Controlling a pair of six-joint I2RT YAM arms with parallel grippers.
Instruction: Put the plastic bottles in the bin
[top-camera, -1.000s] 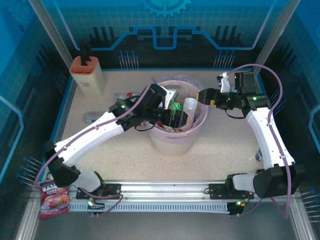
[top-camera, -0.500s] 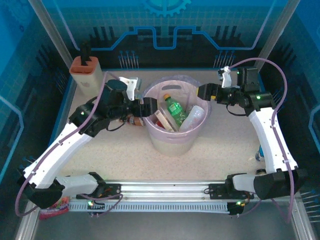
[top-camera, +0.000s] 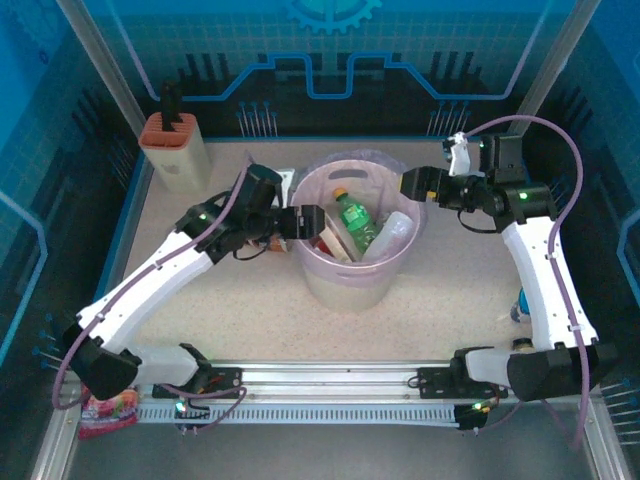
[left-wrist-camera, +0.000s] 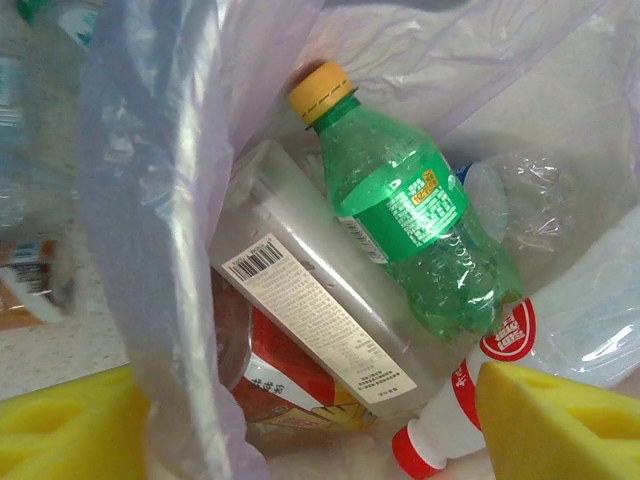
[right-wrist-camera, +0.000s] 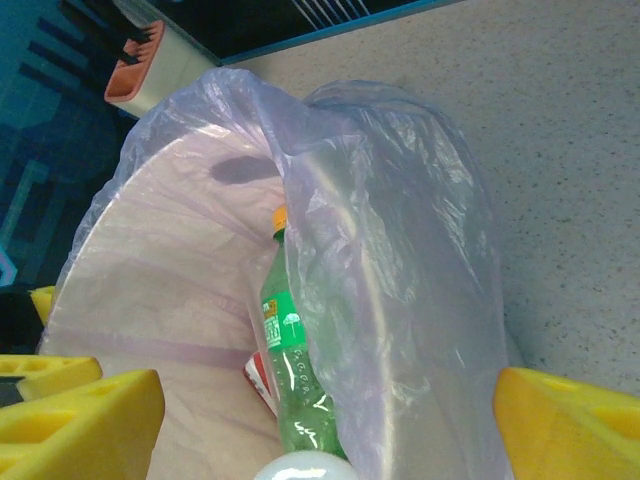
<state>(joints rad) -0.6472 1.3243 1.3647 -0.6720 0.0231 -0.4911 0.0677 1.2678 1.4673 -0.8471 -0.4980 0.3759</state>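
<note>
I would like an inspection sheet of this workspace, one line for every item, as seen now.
Surface: speckled beige table, no spill seen.
Job's things: bin mid-table, green bottle and others inside; blurred bottles on the table left of it.
Clutter: knife block far left; snack bag by the left arm's base.
Claws: left claw open at the bin's left rim; right claw open at its right rim.
Cables: purple cables along both arms.
Surroundings: blue walls, metal frame.
</note>
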